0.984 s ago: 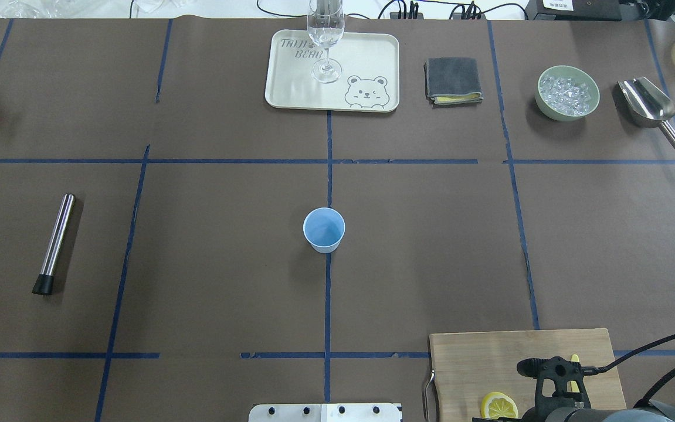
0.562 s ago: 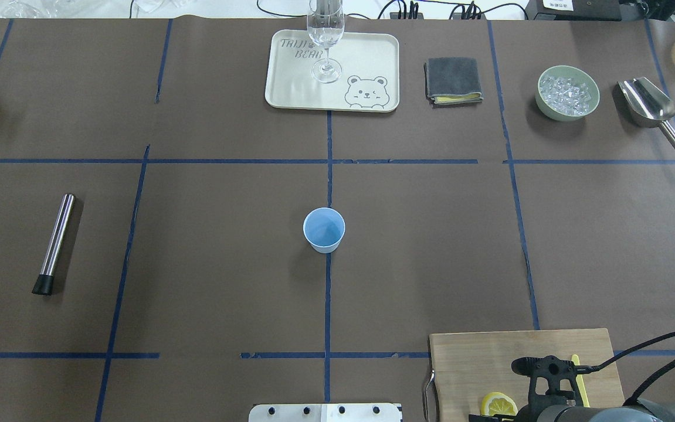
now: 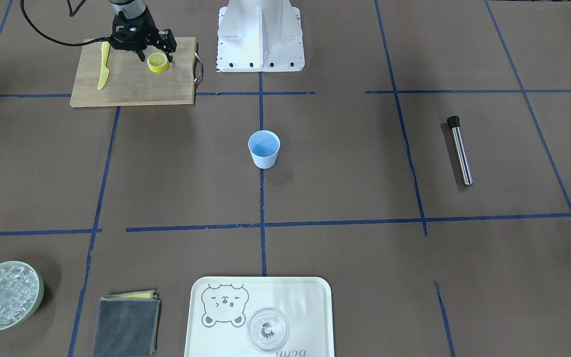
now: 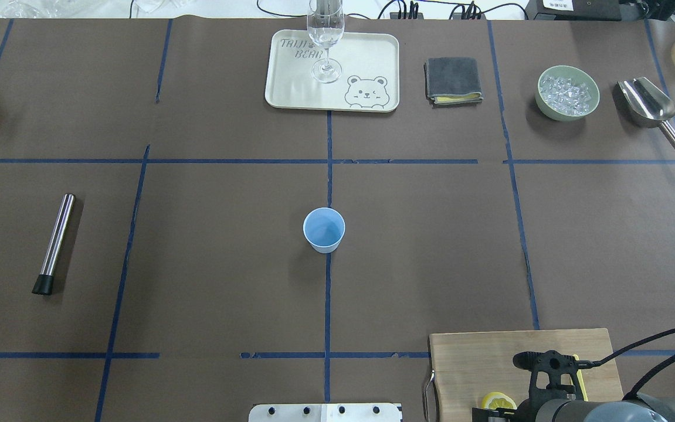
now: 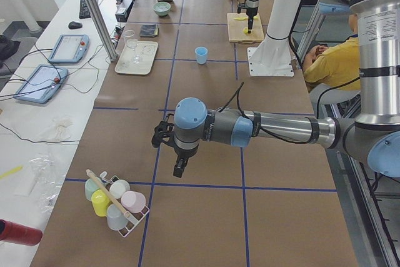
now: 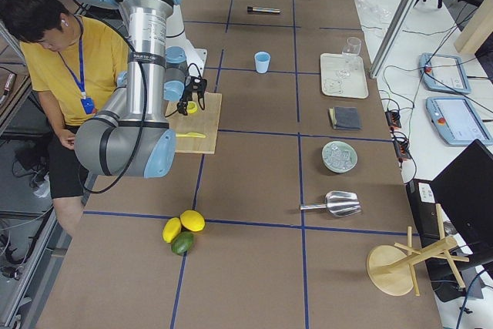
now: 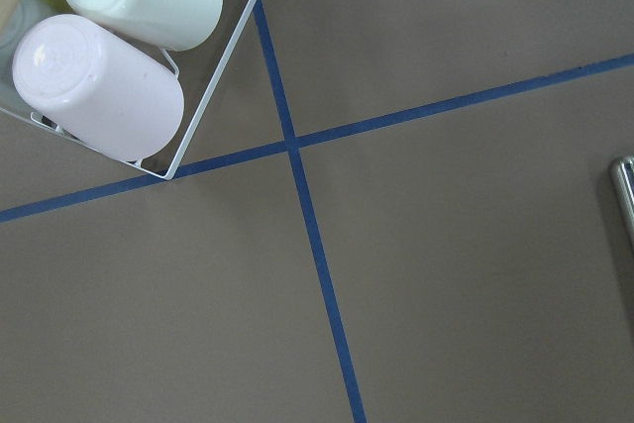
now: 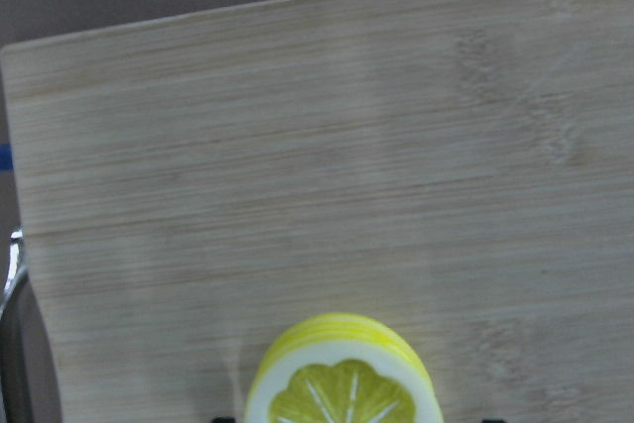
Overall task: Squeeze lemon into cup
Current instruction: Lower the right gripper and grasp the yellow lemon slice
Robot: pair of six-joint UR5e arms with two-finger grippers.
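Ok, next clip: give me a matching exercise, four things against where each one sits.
Things:
1. lemon
2. cup
3. glass
4. ice bowl

Places:
a. beside the scoop
b. on the board
c. alone, in the middle
d. on the tray

Pairs: 1-b, 2-c, 3-d, 4-a

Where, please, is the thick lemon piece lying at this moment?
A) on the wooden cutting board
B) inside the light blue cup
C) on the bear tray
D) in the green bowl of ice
A: the lemon rests on the wooden cutting board, well apart from the cup.
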